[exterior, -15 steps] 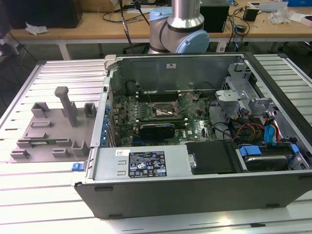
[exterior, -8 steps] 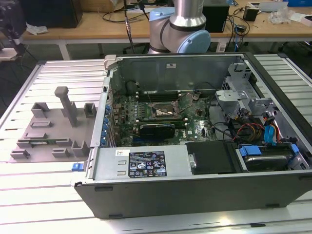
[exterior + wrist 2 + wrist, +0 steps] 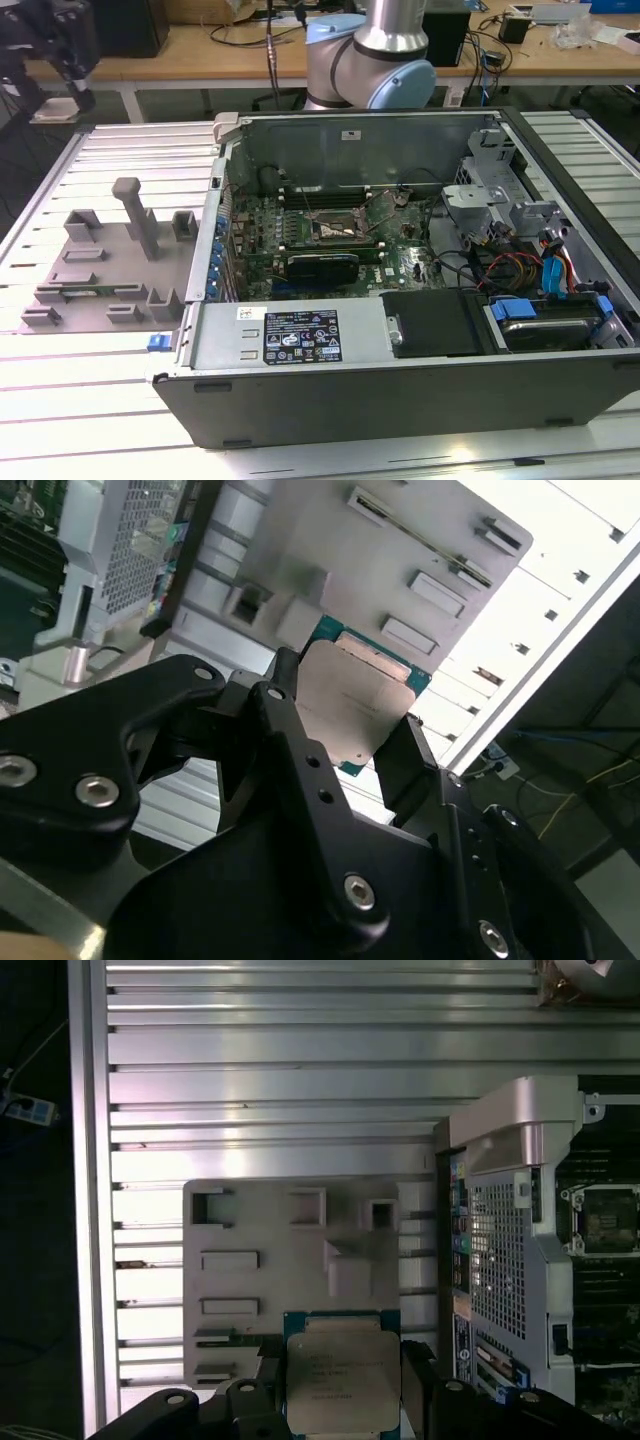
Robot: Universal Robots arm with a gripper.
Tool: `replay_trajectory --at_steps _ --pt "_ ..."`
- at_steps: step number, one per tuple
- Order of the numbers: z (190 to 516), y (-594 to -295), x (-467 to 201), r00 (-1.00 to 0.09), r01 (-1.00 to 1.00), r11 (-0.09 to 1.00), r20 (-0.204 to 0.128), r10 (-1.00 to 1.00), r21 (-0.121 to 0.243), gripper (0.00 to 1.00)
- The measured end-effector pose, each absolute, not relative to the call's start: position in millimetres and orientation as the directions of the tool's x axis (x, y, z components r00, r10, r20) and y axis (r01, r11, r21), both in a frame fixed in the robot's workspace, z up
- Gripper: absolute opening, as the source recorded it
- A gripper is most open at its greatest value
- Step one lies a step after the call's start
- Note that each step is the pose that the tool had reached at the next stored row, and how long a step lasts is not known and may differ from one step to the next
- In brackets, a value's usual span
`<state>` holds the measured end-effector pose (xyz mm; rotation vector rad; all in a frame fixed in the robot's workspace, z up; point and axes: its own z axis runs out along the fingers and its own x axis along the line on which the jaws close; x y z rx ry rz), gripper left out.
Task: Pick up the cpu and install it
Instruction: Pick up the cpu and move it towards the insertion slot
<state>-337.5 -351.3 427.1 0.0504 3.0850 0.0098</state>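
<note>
The cpu, a small square chip with a silver top and a green rim, sits between the black fingers of my gripper, which is shut on its two opposite edges. In the second wrist view the cpu is tilted in the gripper, held in the air above the grey fixture tray. The black gripper body hangs high at the exterior view's far left, well above the table. The empty cpu socket lies in the middle of the motherboard inside the open computer case. The socket also appears in the first wrist view.
The grey fixture tray with upright posts and slots lies on the slatted metal table, to the exterior view's left of the case. The case wall stands between tray and socket. Cables and blue drive brackets fill the case's right side.
</note>
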Motion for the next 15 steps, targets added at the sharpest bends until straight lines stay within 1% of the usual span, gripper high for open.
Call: replay_trajectory --at_steps 13,15 --pt "427 -352 -281 -0.998 0.033 0.999 -0.052 0.033 0.007 0.55" --pt "426 -353 -261 -0.998 0.032 0.999 -0.051 0.033 0.007 0.55"
